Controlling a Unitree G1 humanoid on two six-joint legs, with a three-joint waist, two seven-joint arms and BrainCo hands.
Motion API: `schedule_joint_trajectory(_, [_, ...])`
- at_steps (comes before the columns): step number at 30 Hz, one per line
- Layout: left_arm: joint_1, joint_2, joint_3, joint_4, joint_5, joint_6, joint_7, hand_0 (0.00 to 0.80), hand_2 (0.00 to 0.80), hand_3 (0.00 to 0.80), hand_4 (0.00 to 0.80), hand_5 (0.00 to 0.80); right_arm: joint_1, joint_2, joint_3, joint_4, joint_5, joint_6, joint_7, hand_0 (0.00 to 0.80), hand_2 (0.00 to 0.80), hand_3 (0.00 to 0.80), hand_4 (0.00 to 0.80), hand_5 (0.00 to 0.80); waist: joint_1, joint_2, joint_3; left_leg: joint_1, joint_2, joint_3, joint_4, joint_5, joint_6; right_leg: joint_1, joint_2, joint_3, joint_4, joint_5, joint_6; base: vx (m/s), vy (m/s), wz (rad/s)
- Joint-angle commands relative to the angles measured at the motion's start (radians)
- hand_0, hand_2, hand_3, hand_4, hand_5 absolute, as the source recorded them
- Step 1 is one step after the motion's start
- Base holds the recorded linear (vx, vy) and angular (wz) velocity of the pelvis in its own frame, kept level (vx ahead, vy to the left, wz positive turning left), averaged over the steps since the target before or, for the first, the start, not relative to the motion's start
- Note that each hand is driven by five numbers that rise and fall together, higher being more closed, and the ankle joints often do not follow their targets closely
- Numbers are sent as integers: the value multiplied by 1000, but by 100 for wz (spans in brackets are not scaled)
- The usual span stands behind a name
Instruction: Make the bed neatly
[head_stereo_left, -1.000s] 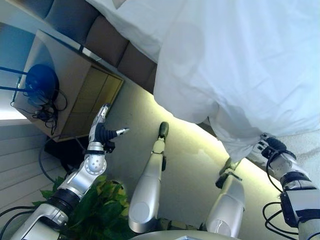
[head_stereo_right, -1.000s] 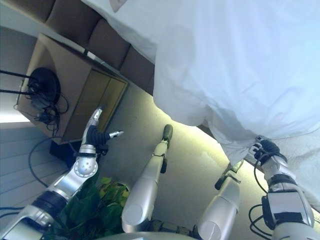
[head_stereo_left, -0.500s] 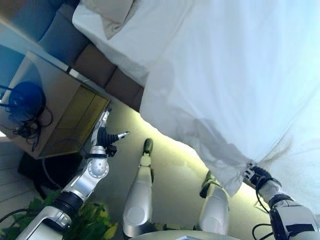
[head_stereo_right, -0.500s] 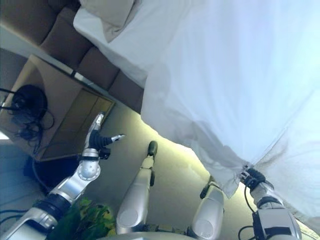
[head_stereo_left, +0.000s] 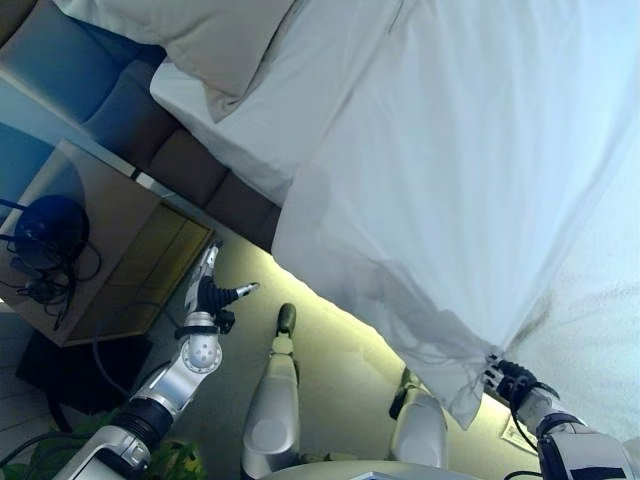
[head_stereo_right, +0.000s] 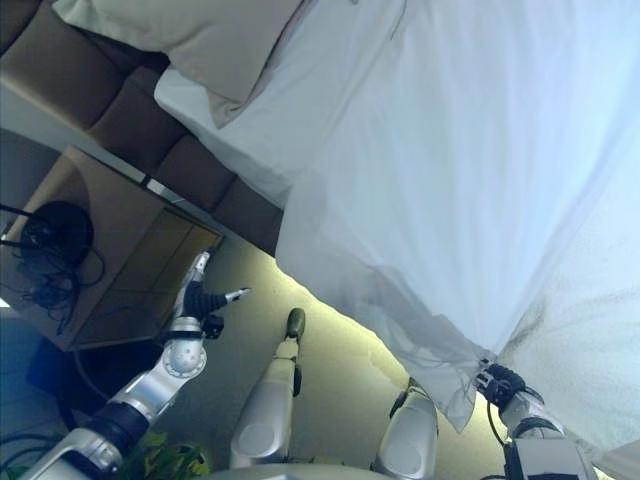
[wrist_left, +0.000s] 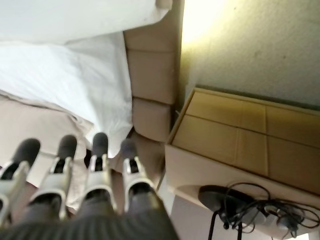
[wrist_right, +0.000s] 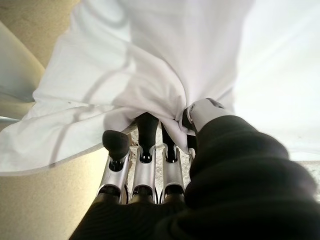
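A white duvet (head_stereo_left: 460, 170) lies over the bed, its lower corner drawn taut toward my right hand (head_stereo_left: 512, 382). That hand is shut on the duvet corner (wrist_right: 150, 107), thumb and fingers pinching a bunch of the cloth. A beige pillow (head_stereo_left: 215, 35) rests at the head of the bed on the white sheet (head_stereo_left: 270, 110). My left hand (head_stereo_left: 208, 290) hangs open above the floor beside the bed, fingers (wrist_left: 95, 165) straight and holding nothing.
A wooden nightstand (head_stereo_left: 110, 260) stands next to the padded brown bed base (head_stereo_left: 190, 165), with a dark lamp base and cords (head_stereo_left: 40, 235) on top. A green plant (head_stereo_right: 165, 462) sits near the lower left. Beige carpet (head_stereo_left: 340, 360) runs along the bed.
The camera has swung toward the head of the bed, bringing the pillow into view. My right hand has pulled the duvet corner outward, and the cloth now stretches tighter.
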Motion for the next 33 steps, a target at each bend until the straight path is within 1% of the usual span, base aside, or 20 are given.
schedule_joint_trajectory(1, [-51,-40,35,-2,-13,-21,44,0,0,0,0,0,131,36,65,90,-60,125,-133,0,0,0,0,0,-20,36,67,18,-12,42,59,-91,51,-85,43,2,-61,171,-39,34,30,1])
schedule_joint_trajectory(5, [-58,-46,15,-22,-19,-8,43,0,0,0,0,0,61,37,103,69,-103,114,-216,0,0,0,0,0,-7,49,64,30,-14,48,59,-97,53,-69,40,1,-62,162,-45,25,22,-3])
schedule_joint_trajectory(7, [-62,-46,11,-31,-23,-4,39,0,0,0,0,0,38,39,124,62,-135,89,-208,0,0,0,0,0,0,50,54,32,-17,47,55,-92,54,-60,38,-4,-68,164,-48,0,0,0])
schedule_joint_trajectory(8, [-58,-47,11,-36,-24,-3,38,0,0,0,0,0,36,48,136,54,-146,71,-197,0,0,0,0,0,4,50,52,41,-16,46,60,-99,53,-51,38,-4,-64,156,-50,31,-2,-3])
schedule_joint_trajectory(12, [-37,-57,22,-34,-23,-7,24,0,0,0,0,0,50,84,177,33,-216,19,-202,0,0,0,0,0,14,38,23,75,-10,43,68,-110,49,-12,39,-11,-65,149,-56,56,-10,-2])
schedule_joint_trajectory(15, [-20,-61,33,-37,-9,7,-5,0,0,0,0,0,51,89,189,5,-182,-62,-237,0,0,0,0,0,25,25,-5,122,0,36,72,-120,43,40,41,-15,-72,143,-60,114,-44,-1])
schedule_joint_trajectory(17, [2,-53,47,-40,-1,13,-38,0,0,0,0,0,56,81,174,-40,-151,-126,-270,0,0,0,0,0,31,14,-32,166,12,34,63,-123,40,83,46,-15,-79,138,-62,156,-58,-2])
schedule_joint_trajectory(18, [10,-49,52,-41,3,11,-48,0,0,0,0,0,60,78,167,-59,-140,-161,-282,0,0,0,0,0,30,8,-45,178,13,33,54,-119,40,94,48,-16,-87,141,-62,121,-50,-4])
schedule_joint_trajectory(19, [23,-44,59,-43,4,5,-62,0,0,0,0,0,69,72,156,-85,-132,-214,-295,0,0,0,0,0,30,2,-56,200,18,35,42,-120,40,113,53,-14,-94,140,-62,93,-42,-2])
schedule_joint_trajectory(20, [36,-36,68,-48,5,-5,-78,0,0,0,0,0,81,66,142,-112,-115,-248,-295,0,0,0,0,0,28,-3,-67,215,19,36,30,-119,41,125,57,-14,-102,140,-61,101,-44,-2])
schedule_joint_trajectory(22, [70,-22,92,-63,13,-18,-114,0,0,0,0,0,120,58,113,-180,-93,-294,-302,0,0,0,0,0,23,-16,-90,249,21,41,7,-118,41,153,64,-12,-118,142,-58,103,-41,-2])
schedule_joint_trajectory(25, [124,-17,131,-74,34,-37,-165,0,0,0,0,0,205,52,68,-328,-86,-295,-322,0,0,0,0,0,8,-36,-123,296,29,55,-22,-111,37,191,74,-4,-138,146,-54,109,-27,1])
schedule_joint_trajectory(28, [181,-19,167,-85,34,-43,-210,0,0,0,0,0,280,54,39,-487,-77,-277,-354,0,0,0,0,0,-5,-52,-167,342,40,72,-37,-111,33,229,79,1,-153,148,-53,129,-7,-2])
schedule_joint_trajectory(31, [225,-32,195,-83,9,-45,-256,0,0,0,0,0,321,59,36,-601,-136,-261,-417,0,0,0,0,0,-17,-62,-202,379,48,89,-50,-113,31,257,83,9,-164,145,-55,96,7,-6])
schedule_joint_trajectory(33, [242,-40,202,-76,-38,-48,-300,0,0,0,0,0,329,57,35,-637,-148,-252,-426,0,0,0,0,0,-22,-66,-214,395,51,95,-55,-115,31,267,86,16,-166,142,-57,36,11,-14])
